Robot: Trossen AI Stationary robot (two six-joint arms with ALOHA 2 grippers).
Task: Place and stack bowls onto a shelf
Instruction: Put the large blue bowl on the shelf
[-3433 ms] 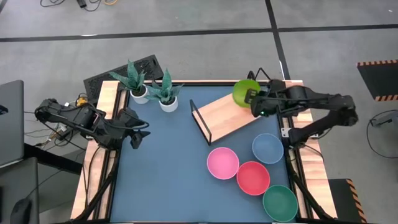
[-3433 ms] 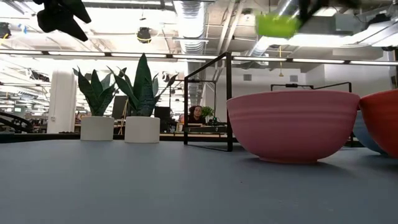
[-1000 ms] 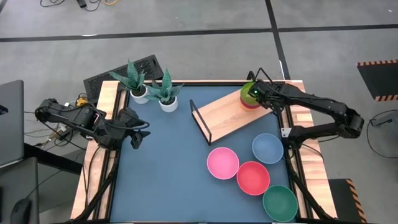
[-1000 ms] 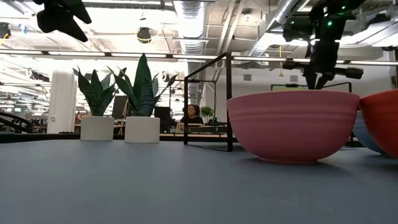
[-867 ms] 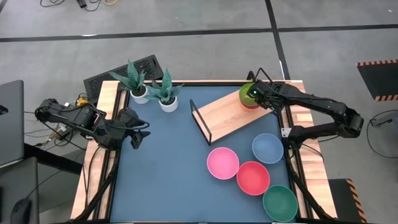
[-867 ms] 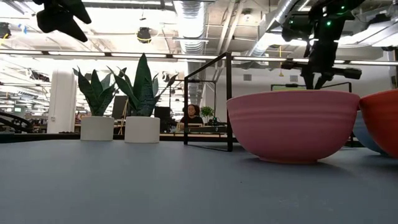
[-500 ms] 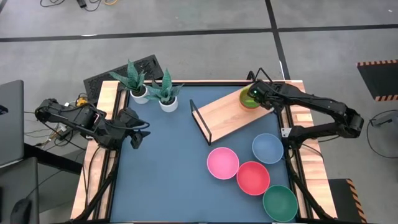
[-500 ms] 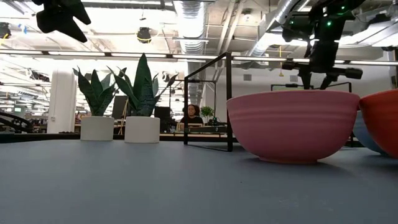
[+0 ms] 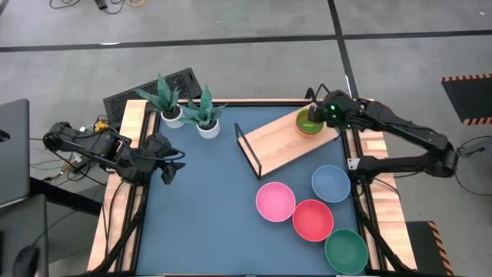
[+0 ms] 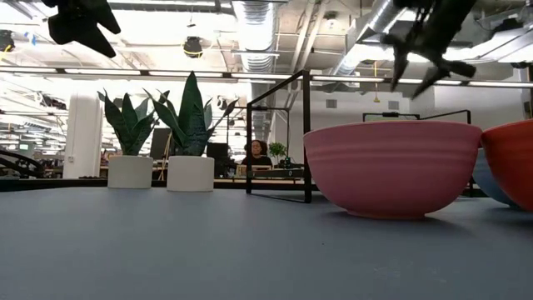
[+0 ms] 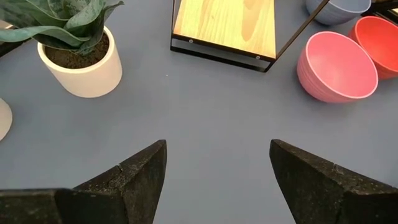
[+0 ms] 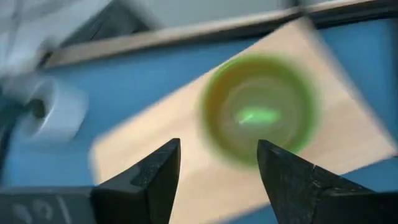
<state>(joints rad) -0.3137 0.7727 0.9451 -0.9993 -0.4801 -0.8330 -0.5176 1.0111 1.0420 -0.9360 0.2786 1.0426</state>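
Observation:
The lime green bowl (image 9: 309, 124) (image 12: 260, 109) sits upright on the far right end of the shelf (image 9: 277, 145). My right gripper (image 9: 317, 116) (image 12: 217, 144) hangs open just above it, touching nothing; in the low view its spread fingers (image 10: 422, 62) are high at the upper right. The pink (image 9: 275, 201), coral-red (image 9: 313, 219), blue (image 9: 331, 183) and dark green (image 9: 346, 251) bowls rest on the table's near right. My left gripper (image 9: 171, 163) (image 11: 217, 146) waits open over the table's left side.
Two white pots with spiky plants (image 9: 167, 114) (image 9: 207, 125) stand at the far left of the blue mat. The shelf's black wire frame (image 9: 246, 150) rises at its left end. A person sits in the room beyond (image 10: 262, 153). Bare mat lies at centre and near left (image 9: 207, 223).
My right gripper has opened and let go of the lime green bowl, which stays on the shelf's far right end. It has then risen and drawn back a little toward the table's right edge.

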